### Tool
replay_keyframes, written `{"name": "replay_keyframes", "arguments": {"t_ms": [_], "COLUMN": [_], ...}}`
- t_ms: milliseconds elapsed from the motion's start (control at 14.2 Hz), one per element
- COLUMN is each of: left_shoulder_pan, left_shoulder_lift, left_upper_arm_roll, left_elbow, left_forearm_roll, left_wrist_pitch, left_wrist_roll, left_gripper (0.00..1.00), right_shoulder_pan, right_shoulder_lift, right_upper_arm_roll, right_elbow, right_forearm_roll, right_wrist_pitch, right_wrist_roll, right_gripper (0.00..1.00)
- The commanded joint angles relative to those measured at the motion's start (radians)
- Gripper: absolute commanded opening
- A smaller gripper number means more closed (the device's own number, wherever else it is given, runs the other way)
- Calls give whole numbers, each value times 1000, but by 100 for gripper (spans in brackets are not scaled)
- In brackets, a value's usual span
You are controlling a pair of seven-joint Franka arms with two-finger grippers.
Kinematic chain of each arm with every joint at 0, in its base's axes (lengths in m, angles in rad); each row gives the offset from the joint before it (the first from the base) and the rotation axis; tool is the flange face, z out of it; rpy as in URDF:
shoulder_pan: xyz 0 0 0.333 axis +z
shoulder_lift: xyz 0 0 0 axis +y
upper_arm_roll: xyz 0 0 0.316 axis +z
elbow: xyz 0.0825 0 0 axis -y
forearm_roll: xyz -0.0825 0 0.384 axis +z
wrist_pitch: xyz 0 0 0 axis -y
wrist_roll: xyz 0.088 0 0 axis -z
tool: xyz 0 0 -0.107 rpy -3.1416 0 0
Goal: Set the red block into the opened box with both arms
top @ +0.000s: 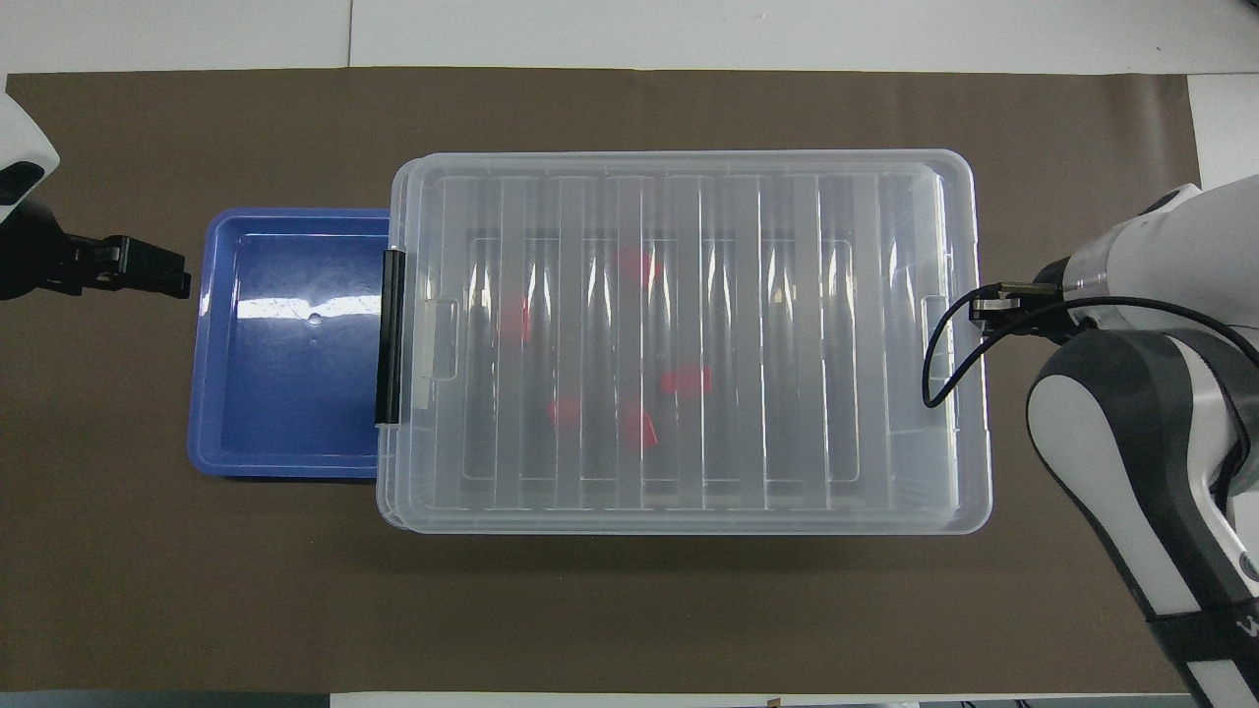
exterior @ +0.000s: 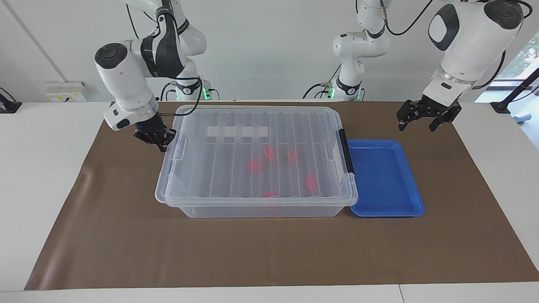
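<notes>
We see the right gripper [exterior: 162,143], fingers closed, at the lid's [exterior: 257,126] end toward the right arm; whether it pinches the lid edge we cannot tell. We judge the step is seating the lid: keep it square on the box [exterior: 252,208] and press evenly. The left gripper [exterior: 425,120] waits, fingers spread, holding nothing, above the mat [exterior: 463,189] by the blue tray [exterior: 414,202], which holds nothing. Inside the box lie 5 red blocks [exterior: 254,166].
</notes>
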Motion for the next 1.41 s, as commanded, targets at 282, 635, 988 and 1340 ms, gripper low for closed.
{"name": "replay_keyframes", "arguments": {"t_ms": [282, 635, 988, 1340], "left_shoulder_pan": [9, 9, 9, 9], "left_shoulder_lift": [-21, -21, -21, -21], "left_upper_arm_roll": [-2, 0, 0, -2], "left_elbow": [-19, -19, -19, -19], "left_forearm_roll": [-14, -14, -14, -14], "left_wrist_pitch": [-2, -2, -2, -2], "left_wrist_roll": [11, 11, 13, 13], "left_gripper": [100, 100, 100, 100], "right_shoulder_pan": [-10, -28, -44, -100], "right_shoulder_lift": [-12, -15, -65, -47], "right_upper_arm_roll": [0, -9, -12, -12], "right_elbow": [98, 255, 253, 333], "right_forearm_roll": [18, 3, -17, -7], "right_wrist_pitch": [-132, -355, -438, -489], "right_wrist_roll": [9, 12, -3, -49], "right_gripper": [0, 0, 43, 100]}}
